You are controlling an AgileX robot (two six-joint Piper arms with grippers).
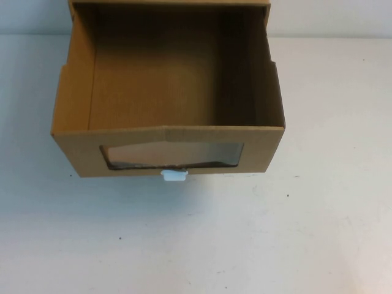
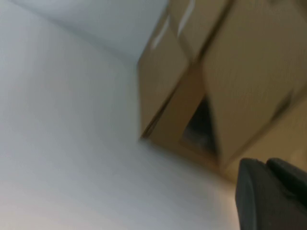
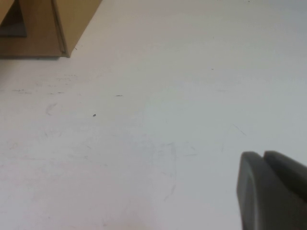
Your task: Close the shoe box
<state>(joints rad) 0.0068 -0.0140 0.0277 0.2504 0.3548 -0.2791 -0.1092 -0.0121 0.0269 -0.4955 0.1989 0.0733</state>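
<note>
Standing open on the matte white table (image 1: 318, 233), the corrugated cardboard shoe box (image 1: 168, 92) sits centre-far. Left gripper (image 2: 268, 191) is beside it, right gripper (image 3: 271, 187) over bare table; finger state: cannot tell.

Brown shoe box (image 1: 168, 92), white table (image 1: 318, 214)

open shoe box (image 1: 168, 92) mid-table, bare table (image 1: 318, 214) around it
</note>
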